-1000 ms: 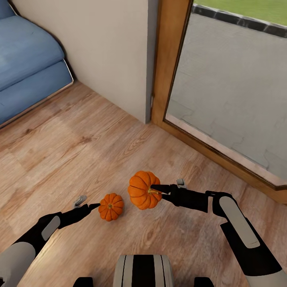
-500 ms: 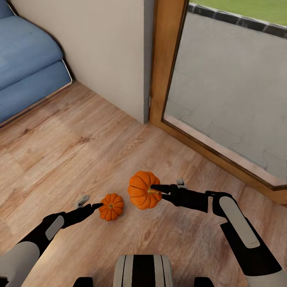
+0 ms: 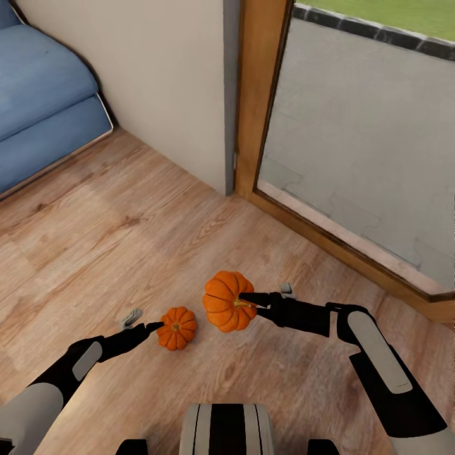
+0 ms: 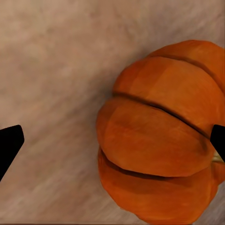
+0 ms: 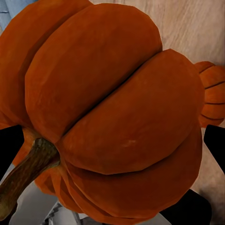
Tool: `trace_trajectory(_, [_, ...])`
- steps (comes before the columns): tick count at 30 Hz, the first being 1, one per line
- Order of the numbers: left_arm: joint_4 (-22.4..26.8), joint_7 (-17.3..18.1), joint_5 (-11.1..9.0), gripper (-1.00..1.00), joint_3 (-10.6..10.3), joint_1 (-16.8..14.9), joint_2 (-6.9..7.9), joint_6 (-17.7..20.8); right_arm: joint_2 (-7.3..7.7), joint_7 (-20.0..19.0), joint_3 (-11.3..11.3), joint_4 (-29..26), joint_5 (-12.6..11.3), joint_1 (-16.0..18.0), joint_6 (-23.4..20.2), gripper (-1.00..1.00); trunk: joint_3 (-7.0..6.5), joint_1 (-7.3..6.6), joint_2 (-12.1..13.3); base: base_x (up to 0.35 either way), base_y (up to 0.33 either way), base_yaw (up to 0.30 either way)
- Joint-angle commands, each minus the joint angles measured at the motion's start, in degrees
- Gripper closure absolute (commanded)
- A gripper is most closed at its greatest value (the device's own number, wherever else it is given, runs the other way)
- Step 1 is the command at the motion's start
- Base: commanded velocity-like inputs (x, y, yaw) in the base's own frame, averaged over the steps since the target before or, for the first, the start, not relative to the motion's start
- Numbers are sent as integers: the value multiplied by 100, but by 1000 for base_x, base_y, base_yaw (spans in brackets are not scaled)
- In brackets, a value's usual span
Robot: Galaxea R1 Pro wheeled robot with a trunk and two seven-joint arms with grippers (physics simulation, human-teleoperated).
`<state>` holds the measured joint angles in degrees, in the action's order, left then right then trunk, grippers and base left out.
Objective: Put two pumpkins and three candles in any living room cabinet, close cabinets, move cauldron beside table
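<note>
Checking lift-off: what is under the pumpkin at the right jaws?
Under the larger pumpkin at the right gripper, bare wood floor shows around it. The patch directly beneath is covered, so floor contact cannot be judged.

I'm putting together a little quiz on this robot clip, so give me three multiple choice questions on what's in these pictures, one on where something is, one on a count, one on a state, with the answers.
1. Where does the smaller pumpkin lie?
A. on the wooden floor
B. on the blue sofa
C. outside the glass door

2. How many pumpkins are in the head view?
A. one
B. two
C. three

3. What is the right gripper doing?
A. hanging open over bare floor
B. holding the larger pumpkin off the floor
C. pressing on the door frame

Answers:
1. A: it sits on the floorboards, and the left gripper has one finger at its side and the other wide of it.
2. B: a larger one and a smaller one, both orange.
3. B: its fingers are at the stem end, and the pumpkin's shadow lies on the boards below it.
</note>
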<state>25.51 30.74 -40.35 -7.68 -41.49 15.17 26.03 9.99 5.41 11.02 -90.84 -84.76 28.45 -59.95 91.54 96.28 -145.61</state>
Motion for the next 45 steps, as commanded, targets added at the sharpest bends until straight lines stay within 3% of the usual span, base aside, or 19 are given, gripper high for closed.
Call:
trace_trajectory(1, [-2,0,1,-100,-45,1,4,3,3,57,5,-4,-66,3,-5,100,4,-1,-1,-65,-62,0])
trace_trajectory(6, [12,87,2,-100,-62,1,8,-40,3,57,5,-4,-67,3,-5,100,4,-1,-1,-26,-25,0])
trace_trajectory(11, [-1,520,-11,-100,-441,1,12,-85,3,57,3,-4,-74,3,-5,100,4,-1,-1,-3,-3,0])
trace_trajectory(14, [-8,602,-15,-100,-522,1,12,-129,8,57,5,-4,-184,3,-5,100,4,-1,-1,0,0,0])
trace_trajectory(45, [-20,568,-25,-100,-559,1,12,-169,12,57,5,-4,-267,3,-5,100,4,-1,-1,28,-46,0])
